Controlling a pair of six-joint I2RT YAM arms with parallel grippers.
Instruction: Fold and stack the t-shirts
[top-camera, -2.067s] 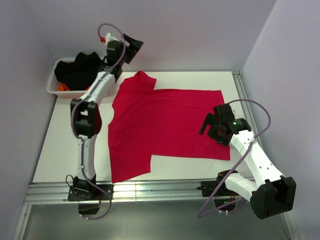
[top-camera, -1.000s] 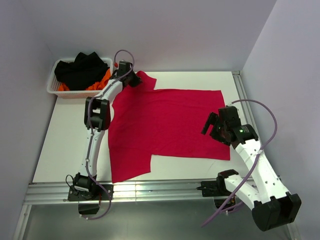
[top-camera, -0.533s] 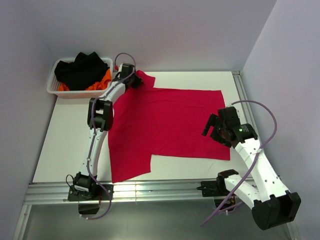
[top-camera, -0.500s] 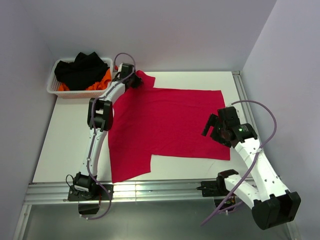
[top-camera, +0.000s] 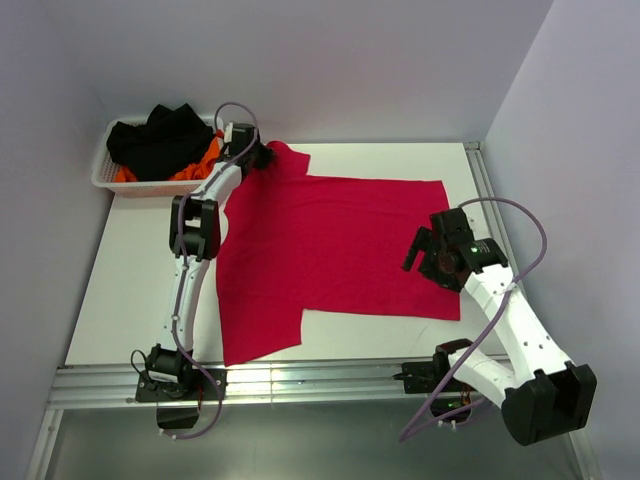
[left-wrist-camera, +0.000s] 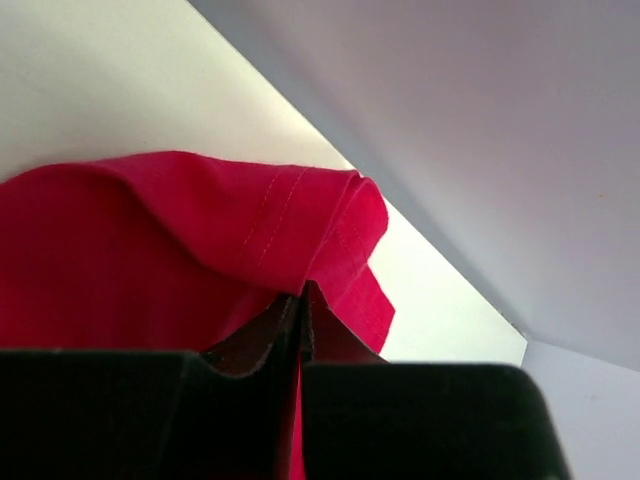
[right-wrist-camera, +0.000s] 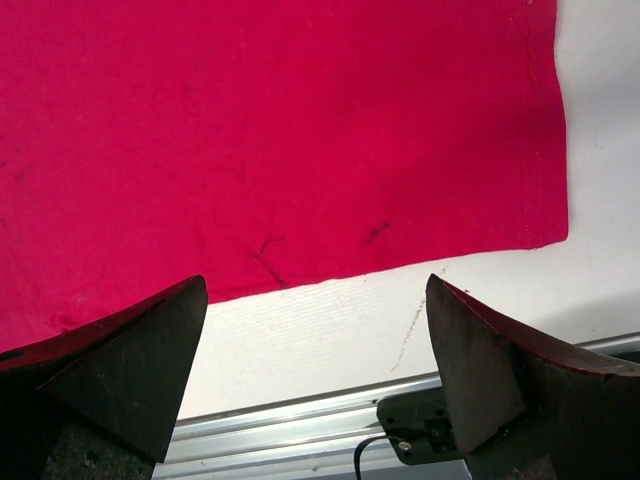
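Currently, crimson t-shirt (top-camera: 330, 250) laid flat, sleeve pinched by left gripper (left-wrist-camera: 302, 308), right gripper (right-wrist-camera: 315, 288) held open above hem, white mesh basket (top-camera: 103, 178) nearby.

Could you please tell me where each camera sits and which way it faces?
Top external: high behind the robot, looking down on the table; both arms show whole, left claw at the far sleeve of the red t-shirt, right claw over its near right corner.
Left wrist: low by that sleeve, looking across the table toward the wall; its shut fingers show, pinching cloth.
Right wrist: looking down on that corner; its spread fingers show.
Shared: every view shows the red t-shirt.
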